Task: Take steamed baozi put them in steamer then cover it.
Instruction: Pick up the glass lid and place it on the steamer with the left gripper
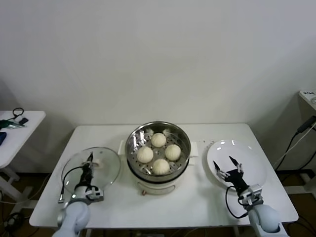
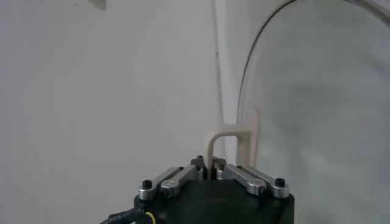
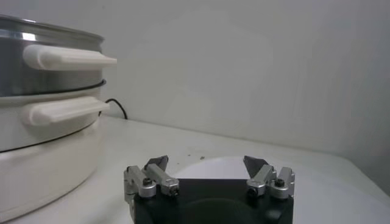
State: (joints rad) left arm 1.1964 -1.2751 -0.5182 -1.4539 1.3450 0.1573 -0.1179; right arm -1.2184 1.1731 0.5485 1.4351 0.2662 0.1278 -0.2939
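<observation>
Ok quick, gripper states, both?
Left gripper: shut on the cover, at its handle.
Right gripper: open, empty, over the plate.

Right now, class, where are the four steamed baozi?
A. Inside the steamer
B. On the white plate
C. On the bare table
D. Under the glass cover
A: in the head view all four steamed baozi sit on the perforated tray inside the steamer, which is uncovered.
</observation>
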